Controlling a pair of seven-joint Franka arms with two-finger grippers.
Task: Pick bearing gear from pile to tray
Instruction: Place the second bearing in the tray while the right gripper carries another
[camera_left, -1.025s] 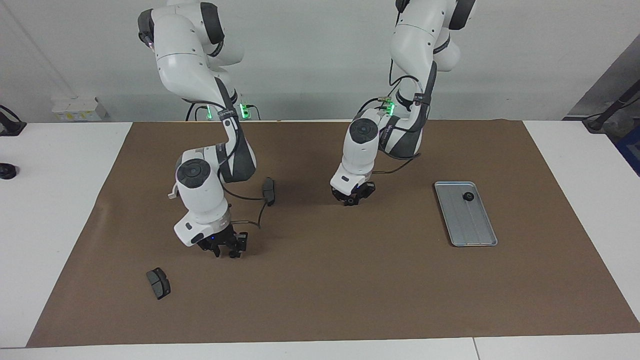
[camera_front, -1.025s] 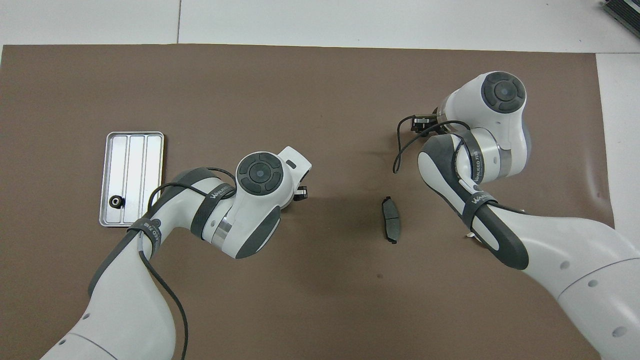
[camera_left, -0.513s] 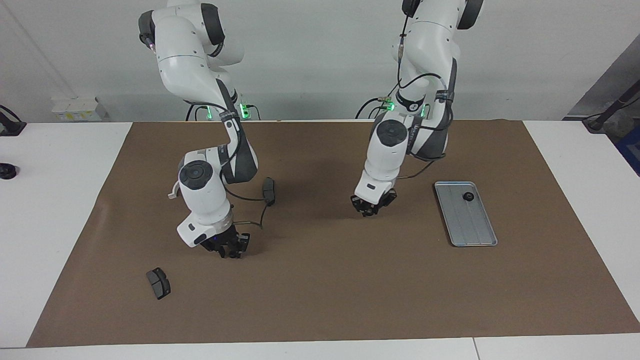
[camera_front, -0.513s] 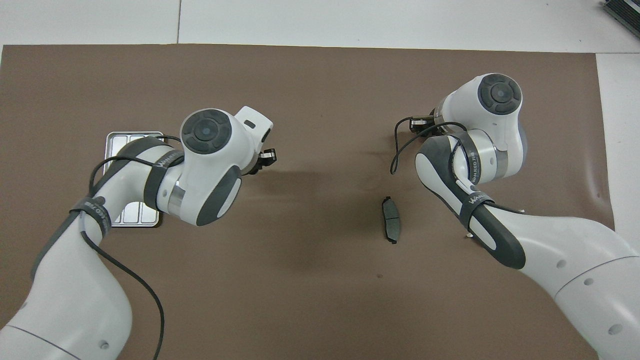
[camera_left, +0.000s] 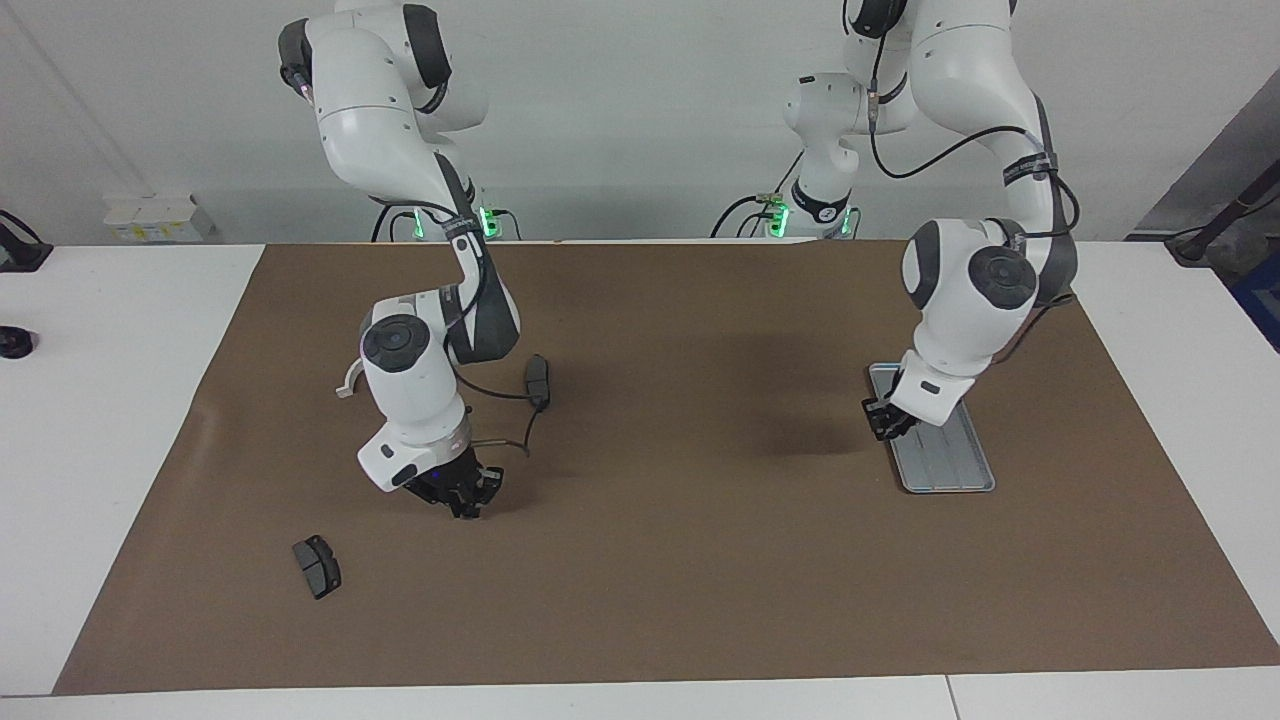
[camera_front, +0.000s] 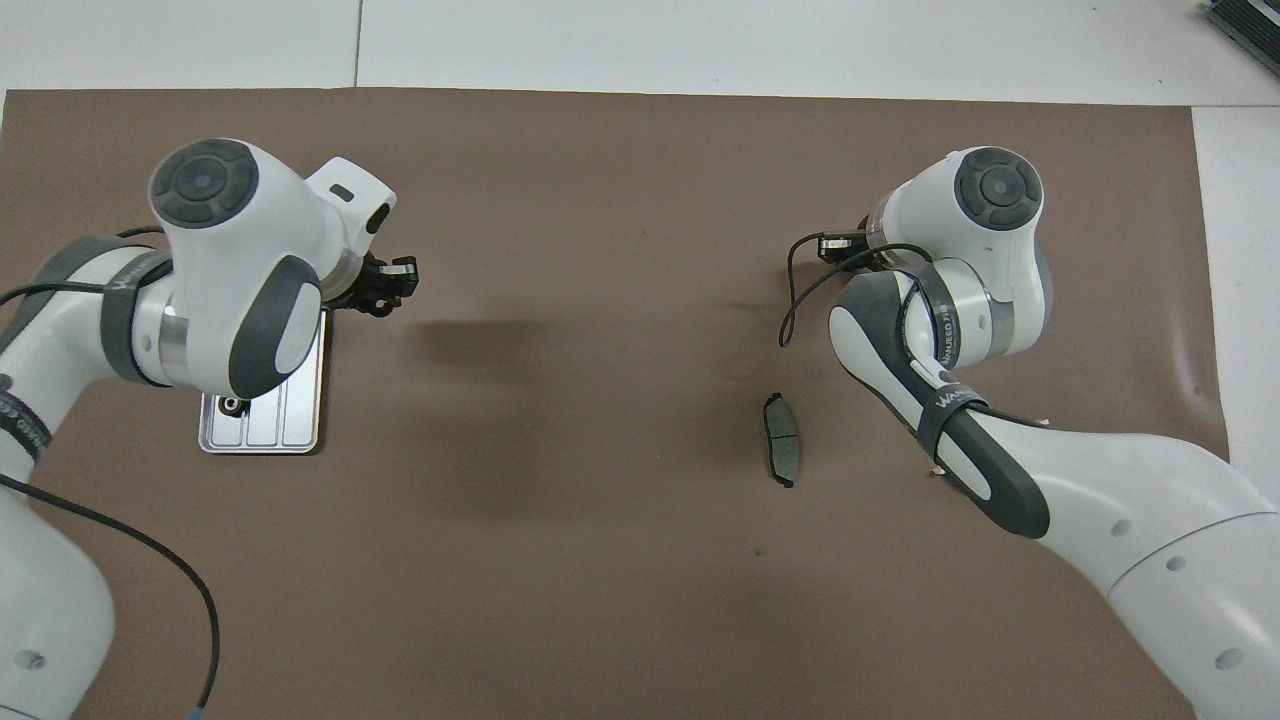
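The silver-grey tray (camera_left: 950, 462) (camera_front: 290, 430) lies toward the left arm's end of the brown mat. One small black bearing gear (camera_front: 233, 405) rests in it, at the end nearer the robots. My left gripper (camera_left: 885, 420) (camera_front: 388, 285) hangs above the tray's inner edge, fingertips drawn together on what looks like a small dark gear. My right gripper (camera_left: 466, 497) (camera_front: 838, 246) is down at the mat, toward the right arm's end, with its fingertips shut. Whether anything sits between them is hidden. What shows of the pile is two dark grey brake pads.
One brake pad (camera_left: 538, 381) (camera_front: 781, 440) lies beside the right arm's forearm. Another brake pad (camera_left: 317, 566) lies farther from the robots, near the mat's edge. A cable loops from the right wrist. The white table surrounds the brown mat (camera_left: 660, 590).
The left arm has lifted from the middle of the mat and swung over to the tray. The right gripper has closed its fingers at the mat.
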